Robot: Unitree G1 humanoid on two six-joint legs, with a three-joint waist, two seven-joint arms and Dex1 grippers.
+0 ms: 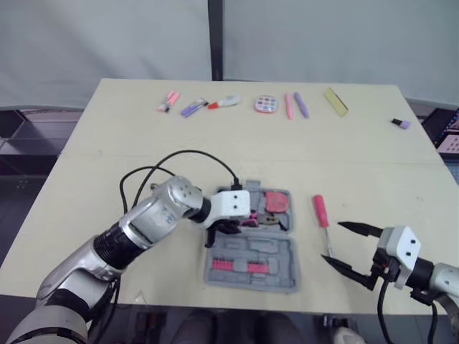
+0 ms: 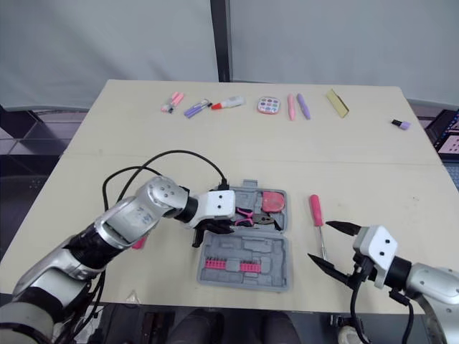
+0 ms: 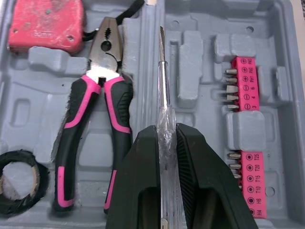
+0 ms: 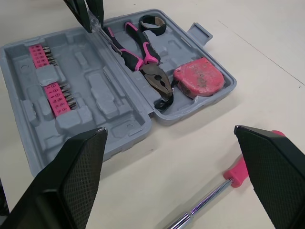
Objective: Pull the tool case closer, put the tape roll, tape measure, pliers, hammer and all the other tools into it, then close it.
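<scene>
Several small pens and markers [image 1: 192, 107] lie in a row along the far side of the beige table [image 1: 107, 143], well apart from the work, with a round pink disc [image 1: 265, 104] and a yellowish strip [image 1: 335, 101] among them. Black cable [image 1: 186, 154] loops above the left arm. Near the front edge, centre, the tool case [image 1: 283, 276] lies open flat: grey moulded plastic, ribbed recesses. Inside: scuffed red tape measure [image 3: 45, 24], pliers [image 3: 102, 90] with pink-and-black grips, black tape roll [image 3: 19, 183], pink bit strips [image 3: 243, 86]. Over the case, the left gripper [image 3: 166, 131] is clamped on a clear-handled flat screwdriver [image 3: 164, 95]. At the right, the right gripper [image 1: 336, 242] has its fingers spread wide, holding nothing, at the shaft end of a pink-handled screwdriver [image 1: 320, 210] lying just right of the case.
</scene>
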